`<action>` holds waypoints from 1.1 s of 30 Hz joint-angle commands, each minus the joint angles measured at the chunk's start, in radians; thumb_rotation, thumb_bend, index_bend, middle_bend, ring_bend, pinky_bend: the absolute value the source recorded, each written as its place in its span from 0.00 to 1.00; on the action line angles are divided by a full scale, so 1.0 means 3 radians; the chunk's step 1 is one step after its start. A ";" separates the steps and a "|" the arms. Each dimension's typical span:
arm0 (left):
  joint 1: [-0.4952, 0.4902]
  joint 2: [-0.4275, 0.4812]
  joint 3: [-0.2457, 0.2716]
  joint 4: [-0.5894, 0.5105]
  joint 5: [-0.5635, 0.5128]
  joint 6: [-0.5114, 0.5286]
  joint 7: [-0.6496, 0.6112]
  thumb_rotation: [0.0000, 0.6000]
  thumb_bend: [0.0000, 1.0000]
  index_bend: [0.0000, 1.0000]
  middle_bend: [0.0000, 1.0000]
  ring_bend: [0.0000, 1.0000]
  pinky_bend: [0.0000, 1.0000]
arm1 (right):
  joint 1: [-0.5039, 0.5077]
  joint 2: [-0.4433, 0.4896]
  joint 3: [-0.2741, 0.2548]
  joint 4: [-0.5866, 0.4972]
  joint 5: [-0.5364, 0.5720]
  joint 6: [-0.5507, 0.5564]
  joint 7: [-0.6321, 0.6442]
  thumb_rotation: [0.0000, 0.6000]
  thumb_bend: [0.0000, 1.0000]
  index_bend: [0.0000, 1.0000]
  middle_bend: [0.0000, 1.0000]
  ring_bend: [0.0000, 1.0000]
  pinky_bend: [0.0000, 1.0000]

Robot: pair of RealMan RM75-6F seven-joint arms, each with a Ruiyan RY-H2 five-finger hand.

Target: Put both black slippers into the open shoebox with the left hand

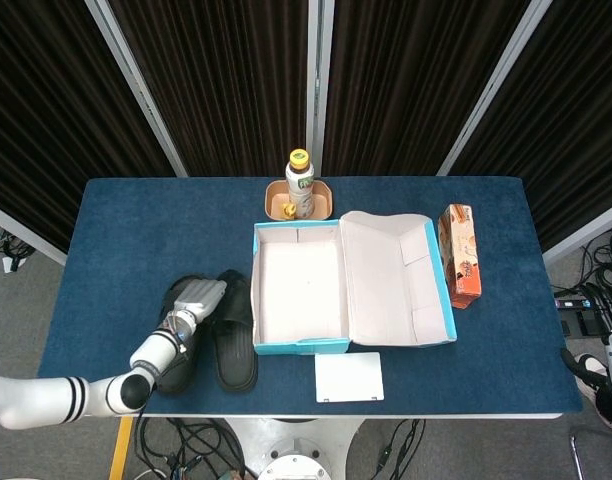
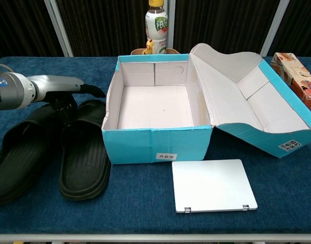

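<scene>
Two black slippers (image 2: 54, 152) beside shoebox (image 2: 158, 137); left hand (image 2: 64, 89) over them, grasp unclear

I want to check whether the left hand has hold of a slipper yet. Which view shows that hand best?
The chest view: it shows the left hand side-on, dark fingers reaching down between the two black rubber slippers. The head view shows only its silver back from above, fingers hidden.

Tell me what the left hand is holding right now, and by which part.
Cannot be told. The left hand is down at the toe ends of the two black slippers, but no closed hold shows.
</scene>
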 commanded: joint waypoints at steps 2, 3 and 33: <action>-0.0099 -0.0164 0.0018 0.0202 -0.0222 0.0030 0.0002 1.00 0.00 0.16 0.19 0.73 0.75 | 0.0000 -0.0002 0.0003 0.0004 0.0011 -0.0007 0.0001 1.00 0.16 0.01 0.08 0.00 0.04; -0.0097 -0.0194 0.0011 0.0232 -0.0228 0.0059 -0.0014 1.00 0.00 0.23 0.27 0.76 0.77 | 0.0001 -0.0001 0.0003 0.0003 0.0016 -0.0012 0.0000 1.00 0.16 0.01 0.08 0.00 0.04; 0.0465 0.0486 -0.0924 -0.0180 0.0984 0.0650 -0.1834 1.00 0.00 0.50 0.49 0.78 0.83 | 0.0020 0.0080 0.0028 -0.0137 -0.0013 0.0012 -0.0160 1.00 0.16 0.01 0.08 0.00 0.04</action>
